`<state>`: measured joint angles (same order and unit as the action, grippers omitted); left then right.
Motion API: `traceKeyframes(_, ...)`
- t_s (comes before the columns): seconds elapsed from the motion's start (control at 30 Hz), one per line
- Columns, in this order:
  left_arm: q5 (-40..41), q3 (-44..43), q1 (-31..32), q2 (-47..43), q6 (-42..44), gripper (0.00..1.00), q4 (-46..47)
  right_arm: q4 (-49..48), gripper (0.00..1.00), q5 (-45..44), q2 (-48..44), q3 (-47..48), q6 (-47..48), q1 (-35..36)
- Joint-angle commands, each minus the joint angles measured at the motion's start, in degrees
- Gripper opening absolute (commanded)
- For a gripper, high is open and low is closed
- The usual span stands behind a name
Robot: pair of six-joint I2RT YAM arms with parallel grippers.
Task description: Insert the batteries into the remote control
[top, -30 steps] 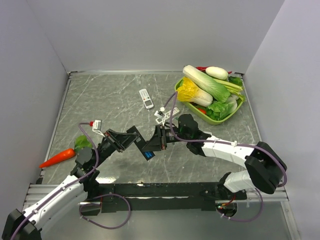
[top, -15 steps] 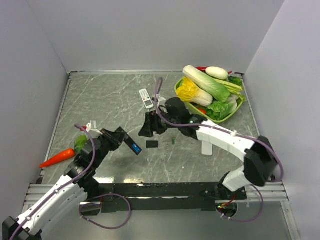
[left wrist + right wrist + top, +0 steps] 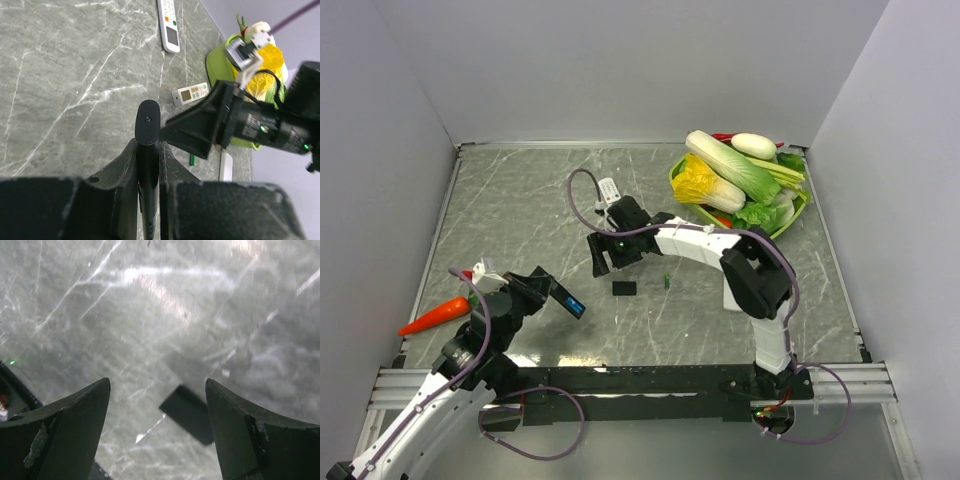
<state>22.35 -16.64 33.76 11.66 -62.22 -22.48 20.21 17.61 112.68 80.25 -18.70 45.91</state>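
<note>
Only one battery [image 3: 665, 281] shows, a green speck on the table [image 3: 520, 200]; too tiny to read its ends. White remote [image 3: 169, 25] is partly covered by the right arm in the top view. Small white remote [image 3: 192, 93] is seen only from the left wrist. The near end of the dark remote [image 3: 147, 130] is lost between the fingers of the left gripper [image 3: 148, 165], which is clamped on it above the table; can't tell if any cells are inside. Right gripper [image 3: 157, 385] has its fingers wide apart and holds nothing, over a black flat piece [image 3: 187, 412] lying on the table. Battery lies just right of that piece, near the right gripper, well apart from the left gripper and dark remote. Green basket [image 3: 788, 225] at far right holds cabbages [image 3: 730, 165] and greens; lower contents hidden. Carrot [image 3: 438, 315] on the table at left.
</note>
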Motion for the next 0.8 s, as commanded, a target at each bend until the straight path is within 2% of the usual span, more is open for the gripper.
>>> traceKeyframes(0.0,0.41,-1.46,-0.18,-1.81,-0.98,0.01,-1.78,2.2,0.83,0.76,3.15,5.18,2.88,1.11)
traceKeyframes(0.33,-0.55,-1.55,-0.18,-1.29,-0.89,0.01,-1.07,4.14,0.82,5.33,4.83,2.2,4.28,3.48)
traceKeyframes(0.5,-0.9,-1.55,-0.18,-1.55,-1.07,0.01,-1.07,8.79,0.82,5.42,4.13,0.7,7.88,5.76)
traceKeyframes(0.77,-1.08,-1.55,-0.18,-1.55,-1.06,0.01,-0.64,12.49,0.8,2.62,-3.78,-9.4,9.74,7.18)
